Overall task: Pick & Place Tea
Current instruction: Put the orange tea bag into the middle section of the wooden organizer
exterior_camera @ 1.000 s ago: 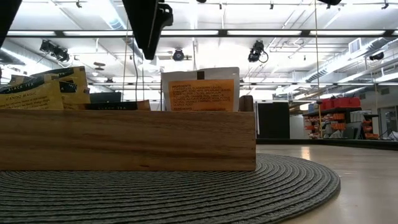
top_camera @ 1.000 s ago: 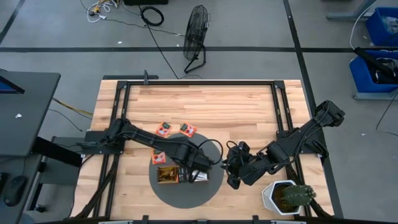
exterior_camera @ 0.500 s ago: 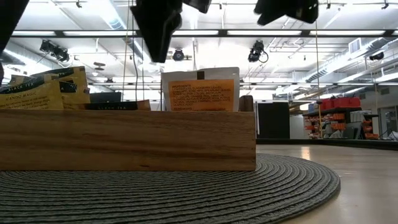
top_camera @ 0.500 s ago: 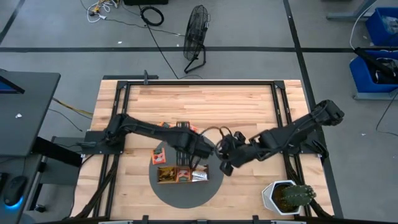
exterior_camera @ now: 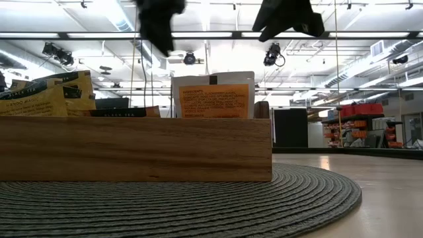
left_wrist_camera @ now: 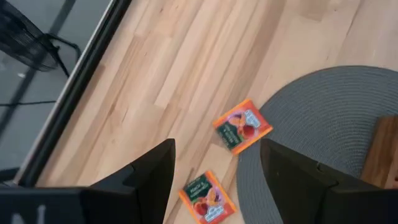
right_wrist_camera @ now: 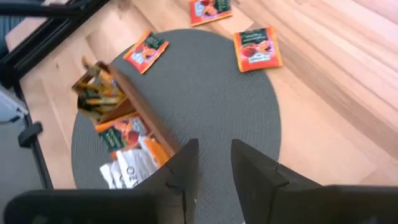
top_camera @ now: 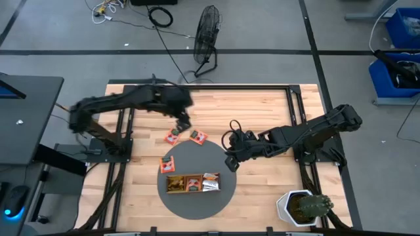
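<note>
Tea sachets are lying in two places as we are working: several are standing in the tray on the mat, and three more are lying loose at the mat's far edge. Of the loose ones, sachet one is lying on bare wood just off the mat, sachet two is lying at the mat's rim, and sachet three is lying on the mat just beside the tray's left end. We are judging the step in hand to be the reach for a loose sachet, with nothing being carried. Our left gripper is hanging over the wood just beyond sachets one and two, its fingers spread wide and empty, with both sachets showing between them in the wrist view. Our right gripper is waiting above the mat's right edge, fingers parted a little and holding nothing. Next, we are thinking the left gripper needs to come down over sachet one, straddle its edges and pinch it; being flat on the wood, it may be hard to lift.
</note>
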Available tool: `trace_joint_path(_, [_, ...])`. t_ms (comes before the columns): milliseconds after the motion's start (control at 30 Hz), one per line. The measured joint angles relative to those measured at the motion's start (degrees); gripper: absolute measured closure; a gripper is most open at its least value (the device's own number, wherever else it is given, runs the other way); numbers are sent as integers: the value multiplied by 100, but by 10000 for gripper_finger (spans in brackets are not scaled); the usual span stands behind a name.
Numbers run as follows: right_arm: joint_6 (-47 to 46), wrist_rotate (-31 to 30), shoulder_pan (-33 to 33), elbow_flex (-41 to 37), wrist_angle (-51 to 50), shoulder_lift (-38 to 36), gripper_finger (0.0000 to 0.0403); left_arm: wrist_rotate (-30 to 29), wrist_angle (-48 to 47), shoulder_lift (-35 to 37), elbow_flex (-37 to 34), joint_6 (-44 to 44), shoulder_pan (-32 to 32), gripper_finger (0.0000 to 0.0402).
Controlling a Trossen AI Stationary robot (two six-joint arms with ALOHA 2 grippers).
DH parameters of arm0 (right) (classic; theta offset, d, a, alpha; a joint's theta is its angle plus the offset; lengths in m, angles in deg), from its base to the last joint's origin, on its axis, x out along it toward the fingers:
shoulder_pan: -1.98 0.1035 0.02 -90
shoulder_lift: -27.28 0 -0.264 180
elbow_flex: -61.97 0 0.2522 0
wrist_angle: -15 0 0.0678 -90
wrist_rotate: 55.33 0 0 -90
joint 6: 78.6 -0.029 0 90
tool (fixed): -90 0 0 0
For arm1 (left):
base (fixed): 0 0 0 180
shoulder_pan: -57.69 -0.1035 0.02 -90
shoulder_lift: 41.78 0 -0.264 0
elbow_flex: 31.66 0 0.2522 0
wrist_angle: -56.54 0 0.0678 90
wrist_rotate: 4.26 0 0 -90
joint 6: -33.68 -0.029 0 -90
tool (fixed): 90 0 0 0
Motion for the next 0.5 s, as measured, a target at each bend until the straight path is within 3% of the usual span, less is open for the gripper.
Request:
trace_joint_path(200, [-15,7,-316,0,452,0,302,765,695,1153,-1630,34,-945,163])
trace_joint_path(500, [-184,110,-890,2,986,26,302,944,746,1117,-3151,515,-1774,184])
